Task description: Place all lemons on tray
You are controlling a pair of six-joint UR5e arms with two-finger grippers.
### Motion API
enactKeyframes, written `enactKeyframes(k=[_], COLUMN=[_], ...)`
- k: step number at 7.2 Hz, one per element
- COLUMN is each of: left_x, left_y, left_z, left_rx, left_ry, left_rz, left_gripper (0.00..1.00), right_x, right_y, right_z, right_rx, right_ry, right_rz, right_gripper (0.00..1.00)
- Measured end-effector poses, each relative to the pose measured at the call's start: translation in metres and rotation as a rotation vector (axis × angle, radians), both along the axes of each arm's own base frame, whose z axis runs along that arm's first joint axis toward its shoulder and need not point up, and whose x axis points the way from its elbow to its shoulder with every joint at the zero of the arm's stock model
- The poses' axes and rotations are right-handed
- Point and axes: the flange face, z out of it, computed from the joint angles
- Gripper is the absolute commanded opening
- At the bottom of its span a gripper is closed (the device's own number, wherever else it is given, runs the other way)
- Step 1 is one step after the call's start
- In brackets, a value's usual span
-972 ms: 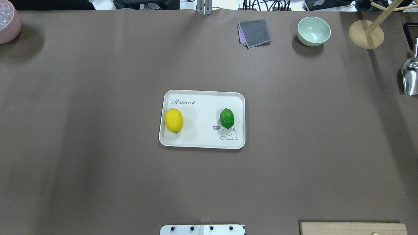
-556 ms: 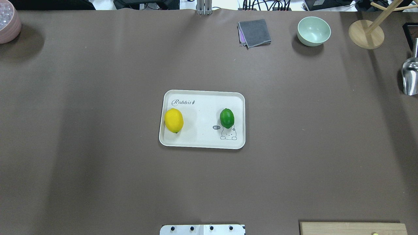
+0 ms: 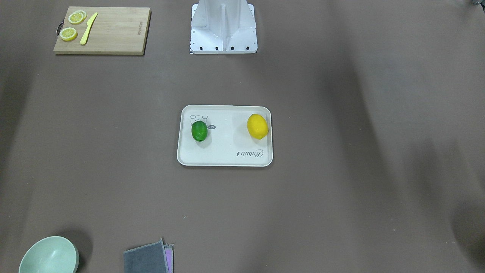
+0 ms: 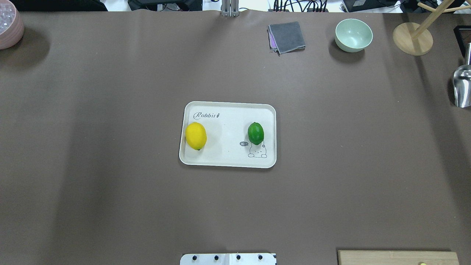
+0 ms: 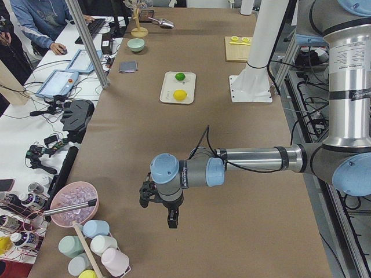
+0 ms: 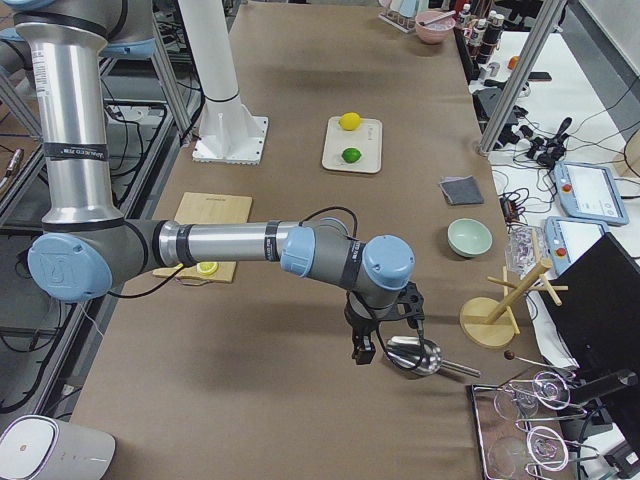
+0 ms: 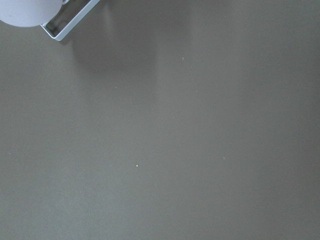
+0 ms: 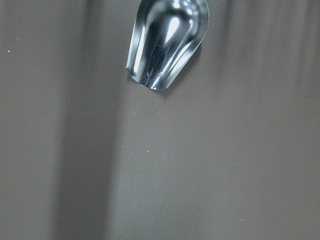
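The bright yellow lemon (image 4: pixel 195 135) lies on the left side of the cream tray (image 4: pixel 228 162). The green lemon (image 4: pixel 255 133) lies on its right side, by the bear drawing. The front view shows them mirrored: yellow lemon (image 3: pixel 257 126), green lemon (image 3: pixel 199 131), tray (image 3: pixel 227 160). My left gripper (image 5: pixel 172 219) shows only in the exterior left view, far from the tray near the table's left end. My right gripper (image 6: pixel 360 350) shows only in the exterior right view, beside a metal scoop (image 6: pixel 415 355). I cannot tell whether either is open or shut.
A wooden cutting board (image 3: pixel 113 32) holds lemon slices and a yellow knife by the robot base (image 3: pixel 223 26). A mint bowl (image 4: pixel 353 35), a grey cloth (image 4: pixel 286 37), a wooden stand (image 4: pixel 412 38) and the scoop (image 4: pixel 462 86) stand far right. A pink bowl (image 4: pixel 9 24) stands far left.
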Motion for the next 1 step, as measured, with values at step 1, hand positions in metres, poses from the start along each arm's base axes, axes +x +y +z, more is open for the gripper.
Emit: enactKeyframes(k=[1], left_x=[-0.0009], left_y=[-0.0037], left_z=[-0.0043], left_rx=[0.032], left_ry=[0.002], left_rz=[0.019], left_gripper=[0.98], right_x=[0.0017], right_y=[0.0006], right_z=[-0.0013], right_rx=[0.005], right_ry=[-0.004], right_rz=[0.001], right_gripper=[1.0])
